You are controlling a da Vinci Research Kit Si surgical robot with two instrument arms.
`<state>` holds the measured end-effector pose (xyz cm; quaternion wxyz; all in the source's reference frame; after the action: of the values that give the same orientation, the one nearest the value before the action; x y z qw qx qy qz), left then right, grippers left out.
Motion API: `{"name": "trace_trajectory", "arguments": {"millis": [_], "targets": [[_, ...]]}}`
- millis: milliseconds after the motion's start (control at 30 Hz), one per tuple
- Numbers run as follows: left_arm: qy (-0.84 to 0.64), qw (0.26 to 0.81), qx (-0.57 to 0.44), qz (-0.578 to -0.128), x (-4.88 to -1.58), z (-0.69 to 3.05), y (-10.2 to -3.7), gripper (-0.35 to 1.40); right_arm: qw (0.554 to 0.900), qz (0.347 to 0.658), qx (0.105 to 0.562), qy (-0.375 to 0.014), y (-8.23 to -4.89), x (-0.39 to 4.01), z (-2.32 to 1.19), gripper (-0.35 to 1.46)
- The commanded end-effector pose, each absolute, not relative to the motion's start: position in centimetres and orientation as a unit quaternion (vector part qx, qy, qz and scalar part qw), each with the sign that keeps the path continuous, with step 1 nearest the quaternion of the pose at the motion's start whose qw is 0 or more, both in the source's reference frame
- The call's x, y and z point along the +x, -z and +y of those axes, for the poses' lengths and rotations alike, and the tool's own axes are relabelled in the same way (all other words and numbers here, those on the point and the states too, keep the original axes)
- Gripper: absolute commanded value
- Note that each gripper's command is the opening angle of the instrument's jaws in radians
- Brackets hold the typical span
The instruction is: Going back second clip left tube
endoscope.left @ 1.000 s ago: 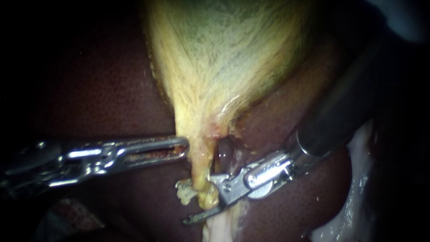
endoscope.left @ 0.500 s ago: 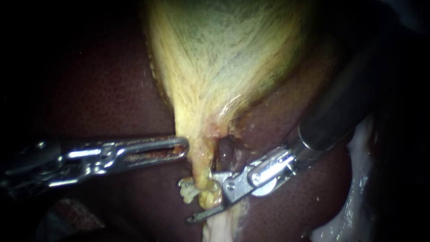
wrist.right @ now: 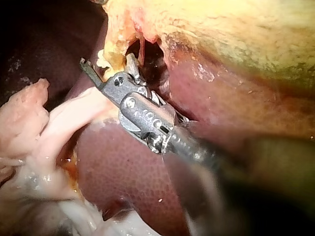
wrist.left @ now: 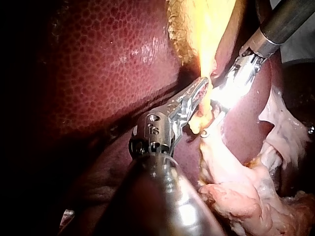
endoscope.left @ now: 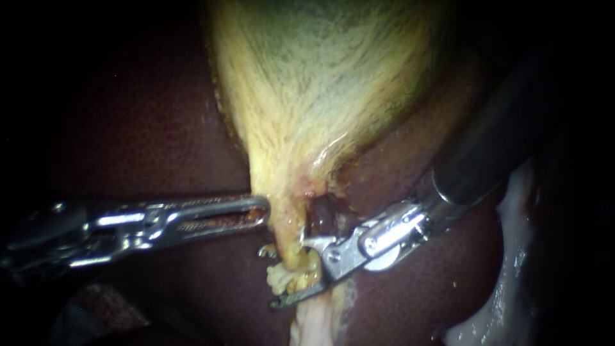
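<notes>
The yellow-green gallbladder (endoscope.left: pixel 320 83) narrows to a thin yellow tube (endoscope.left: pixel 291 253) over the dark liver (endoscope.left: pixel 141 128). My right instrument (endoscope.left: pixel 291 274) comes in from the upper right. Its jaws stand open, one on each side of the tube's frayed lower end, and the right wrist view (wrist.right: pixel 106 61) shows the same gap. The small grey tip of its upper jaw sticks out on the tube's left. My left instrument (endoscope.left: pixel 264 211) lies level from the left. Its jaws are shut, pinching the edge of the gallbladder's neck (wrist.left: pixel 206 73).
Pale, wet tissue (endoscope.left: pixel 314 323) hangs below the tube and runs along the right edge (endoscope.left: pixel 512 256). In the left wrist view that pale tissue (wrist.left: pixel 236 187) lies beside and ahead of my left shaft. The liver surrounds the tube on both sides.
My right instrument has drawn back a little up and to the right, its jaws still open around the tube. The frayed tube end has shifted rightward. The left instrument has not moved.
</notes>
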<state>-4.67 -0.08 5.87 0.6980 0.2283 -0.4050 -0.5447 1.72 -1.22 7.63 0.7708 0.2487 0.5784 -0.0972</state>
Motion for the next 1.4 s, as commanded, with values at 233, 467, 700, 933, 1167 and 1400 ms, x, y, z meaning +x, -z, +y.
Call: {"name": "trace_trajectory", "arguments": {"millis": [233,467,700,933,1167,1400], "targets": [[0.545,0.698,0.228,-0.405,-4.69,-0.08,-5.87,-0.35,0.774,0.574,0.252,0.088,-7.71,1.9,-1.39,0.6],[0.545,0.698,0.228,-0.405,-4.67,-0.09,-5.87,-0.35,0.776,0.574,0.25,0.078,-7.66,1.72,-1.21,0.6],[0.545,0.698,0.228,-0.405,-4.66,-0.09,-5.86,-0.35,0.78,0.575,0.24,0.062,-7.45,1.28,-1.01,0.6],[0.545,0.698,0.228,-0.405,-4.66,-0.09,-5.86,-0.35,0.78,0.576,0.238,0.055,-7.2,0.84,-0.94,0.6],[0.545,0.698,0.228,-0.405,-4.66,-0.09,-5.87,-0.35,0.784,0.574,0.235,0.036,-6.91,0.48,-0.78,0.6],[0.544,0.698,0.228,-0.405,-4.67,-0.08,-5.93,-0.35,0.788,0.575,0.217,0.036,-6.65,0.26,-0.54,0.6]]}}
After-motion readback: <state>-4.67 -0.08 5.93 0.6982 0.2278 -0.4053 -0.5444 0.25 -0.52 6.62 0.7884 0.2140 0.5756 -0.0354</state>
